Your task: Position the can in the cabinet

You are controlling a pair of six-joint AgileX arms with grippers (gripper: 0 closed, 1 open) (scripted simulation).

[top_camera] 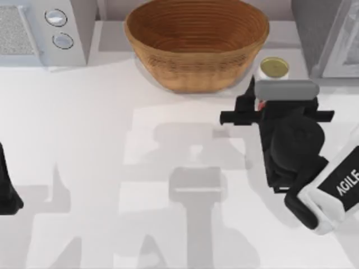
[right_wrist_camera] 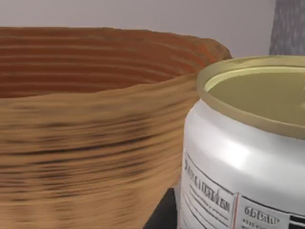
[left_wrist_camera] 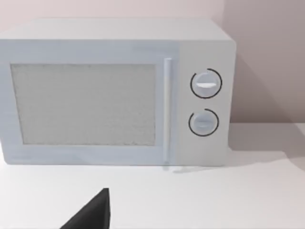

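Observation:
The can (top_camera: 274,68) stands upright at the back right of the table, its dull gold top facing up, between the basket and the cabinet (top_camera: 322,33). In the right wrist view the can (right_wrist_camera: 248,157) is very close, white with printed label lines and a gold lid. My right gripper (top_camera: 275,92) is just in front of the can and reaches toward it, open, with one dark finger (top_camera: 251,89) at the can's left side. The other finger is hidden under the wrist. My left gripper (top_camera: 5,188) is parked at the table's left edge.
A large woven basket (top_camera: 196,39) sits at the back centre, close to the can's left. A pale microwave (top_camera: 50,28) with two round knobs stands at the back left and faces the left wrist camera (left_wrist_camera: 119,95). White tabletop (top_camera: 112,168) lies in front.

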